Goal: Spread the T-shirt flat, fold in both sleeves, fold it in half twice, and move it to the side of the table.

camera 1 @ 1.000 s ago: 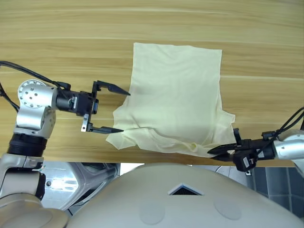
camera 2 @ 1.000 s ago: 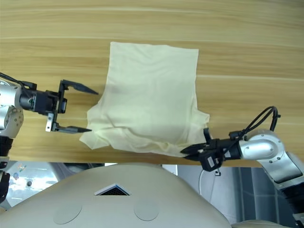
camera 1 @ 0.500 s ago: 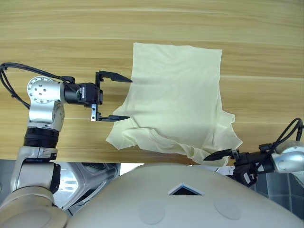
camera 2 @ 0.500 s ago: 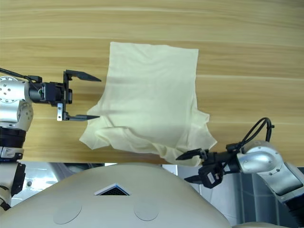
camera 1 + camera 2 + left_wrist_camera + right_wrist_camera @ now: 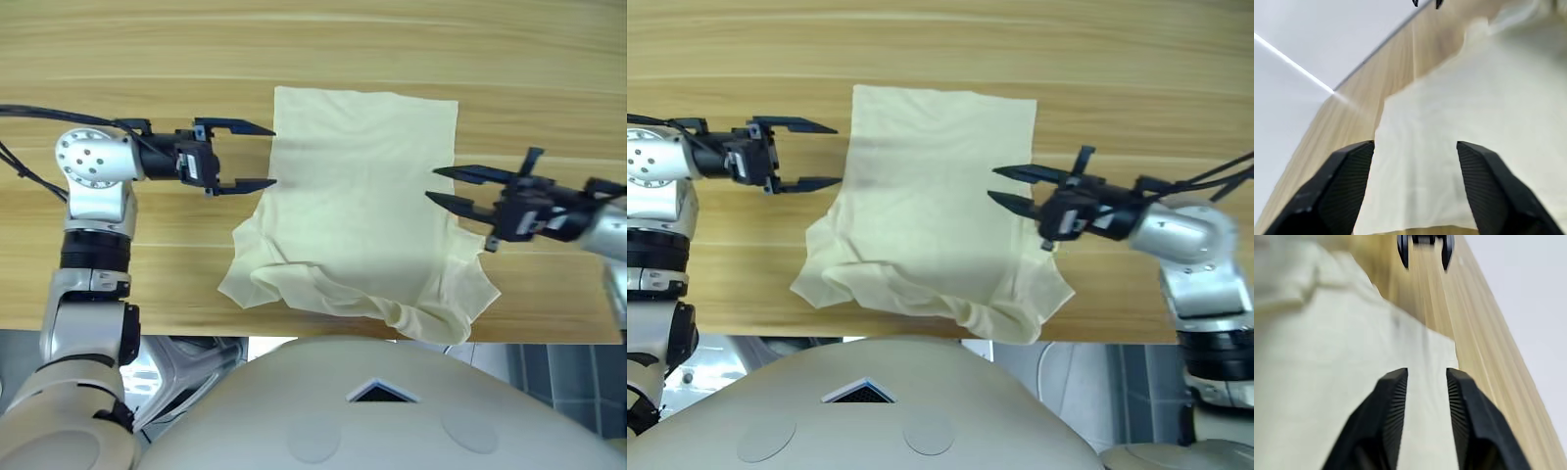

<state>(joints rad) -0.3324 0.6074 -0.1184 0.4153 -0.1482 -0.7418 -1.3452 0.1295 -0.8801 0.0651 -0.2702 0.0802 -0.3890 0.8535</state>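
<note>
Left claw point(image 5: 273, 155): released, jaws spread wide, holding nothing. It sits level with the left edge of the T-shirt point(image 5: 362, 196), fingertips at the fabric border. In the left wrist view both fingers point(image 5: 1347, 186) frame pale cloth lying on the wood.

T-shirt: pale yellow, lying mid-surface point(image 5: 147, 59). Far half lies flat with a straight far edge. Near half is rumpled, with folds bunched along the near edge of the surface. One sleeve pokes out on the right side.

Right claw point(image 5: 431, 183): released, jaws apart, grasping nothing. It is over the right margin of the T-shirt, just beyond the protruding sleeve. The right wrist view shows its fingers point(image 5: 1386, 421) above the cloth.
</note>
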